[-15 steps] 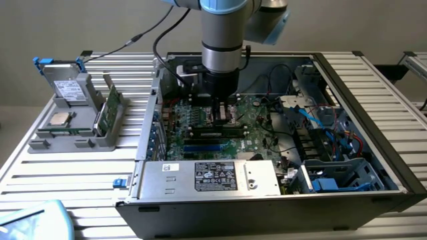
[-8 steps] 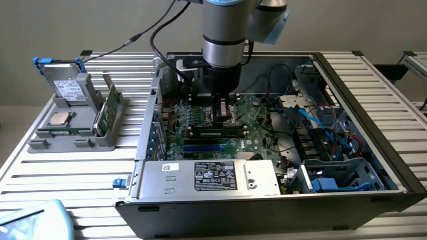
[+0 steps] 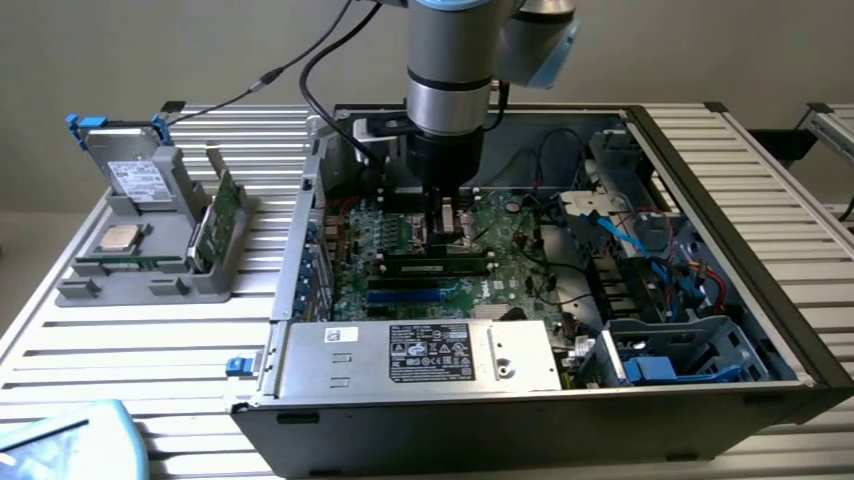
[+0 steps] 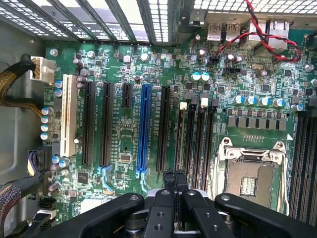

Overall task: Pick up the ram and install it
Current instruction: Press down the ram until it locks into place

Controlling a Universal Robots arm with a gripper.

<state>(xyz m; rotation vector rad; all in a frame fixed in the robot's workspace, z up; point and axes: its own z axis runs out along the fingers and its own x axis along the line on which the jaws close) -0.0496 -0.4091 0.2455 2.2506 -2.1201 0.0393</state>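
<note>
1. One arm reaches down into the open computer case (image 3: 747, 290), its gripper (image 3: 449, 232) low over the motherboard (image 3: 400, 245).
2. Both fingers (image 4: 172, 184) are pressed together in the wrist view, with nothing seen clamped between them.
3. Just below the fingertips in the exterior view, the ram (image 3: 434, 266) appears as a long, narrow, dark green stick lying crosswise on the board. It looks to be standing in one of the memory slots rather than in the gripper's hold.
4. Whether the fingertips touch the stick's top edge cannot be told, as they are very close to it.
5. Next to the ram, on the side nearer the exterior camera, runs the blue slot (image 3: 400, 297). Nearer still sits the silver power supply (image 3: 420, 355) with its black label.
6. From the wrist, the closed fingertips hang over the bank of narrow black slots beside the processor socket (image 4: 250, 178).
7. Outside the case, toward the exterior view's left, a grey holder (image 3: 147, 285) stands on the slatted table (image 3: 160, 380). It carries a taller green card (image 3: 214, 215) on edge, well apart from the gripper.
</note>
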